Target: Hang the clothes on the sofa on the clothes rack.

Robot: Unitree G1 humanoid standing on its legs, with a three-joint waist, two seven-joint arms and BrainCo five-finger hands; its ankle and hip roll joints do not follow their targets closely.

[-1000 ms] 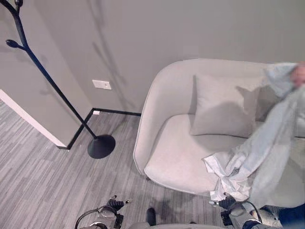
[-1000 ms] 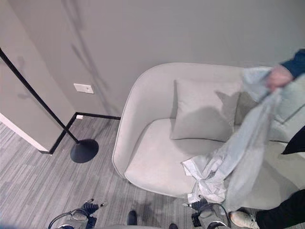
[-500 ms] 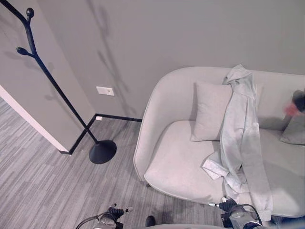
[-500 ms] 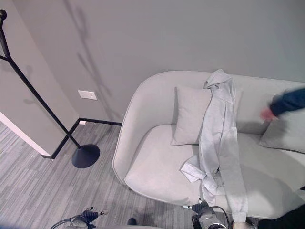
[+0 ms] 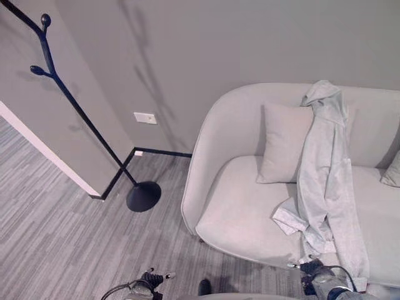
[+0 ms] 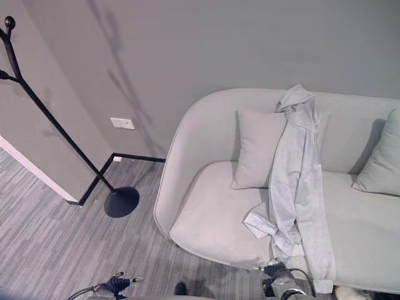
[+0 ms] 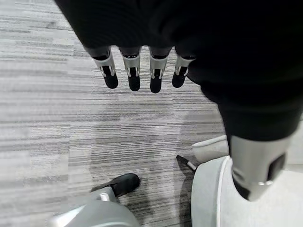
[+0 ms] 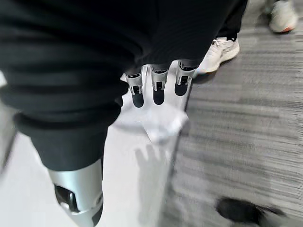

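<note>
Hoodie (image 5: 325,169), pale grey, lay draped over the sofa (image 5: 244,206), hood on the backrest, hem and one sleeve trailing off the seat's front edge; its long axis ran away from the robot. Right hand (image 8: 156,90), fingers straight and empty, hung just beside that hem, the nearer hand. Left hand (image 7: 142,75), likewise open, hung over carpet toward the coat rack (image 5: 87,122).
</note>
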